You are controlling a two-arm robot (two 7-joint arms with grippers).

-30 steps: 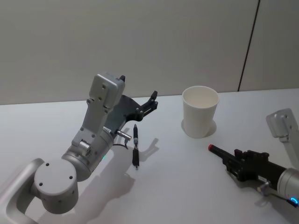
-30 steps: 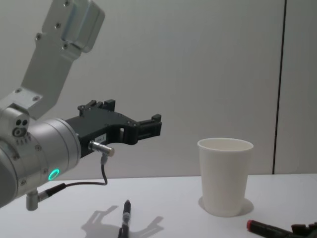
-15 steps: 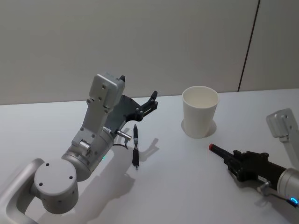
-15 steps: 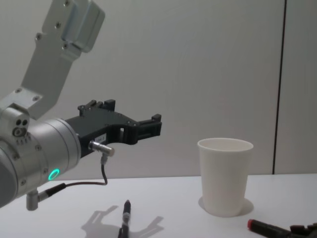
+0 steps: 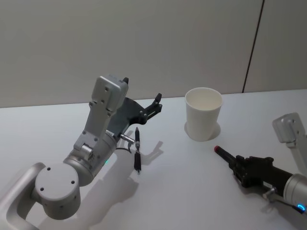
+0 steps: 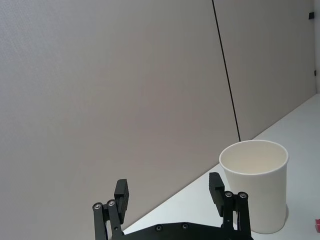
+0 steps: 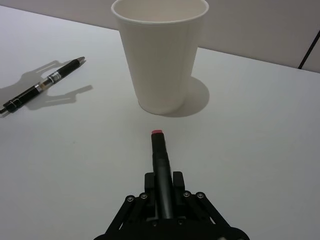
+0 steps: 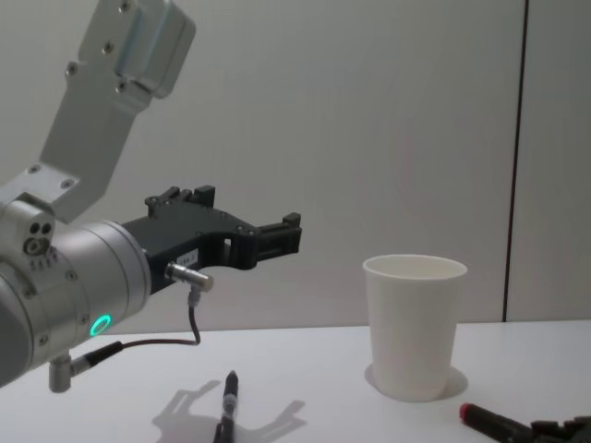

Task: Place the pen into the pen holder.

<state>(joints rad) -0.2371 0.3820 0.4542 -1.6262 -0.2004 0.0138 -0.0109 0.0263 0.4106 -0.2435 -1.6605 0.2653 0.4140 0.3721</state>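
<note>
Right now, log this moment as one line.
left gripper: open, raised | right gripper: shut on red-tipped pen, aimed at cup | black pen: lying flat | cup: upright, empty

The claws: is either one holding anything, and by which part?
The right claw grips a black, red-tipped pen by its rear part, with the red tip sticking out free. The left claw is open and holds nothing.

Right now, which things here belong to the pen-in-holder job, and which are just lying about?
In the job: red-tipped pen, clamped in the right gripper; white paper cup pen holder, upright on the table.
Lying about: black pen, flat on the table, untouched; left gripper, open, raised off the table.
</note>
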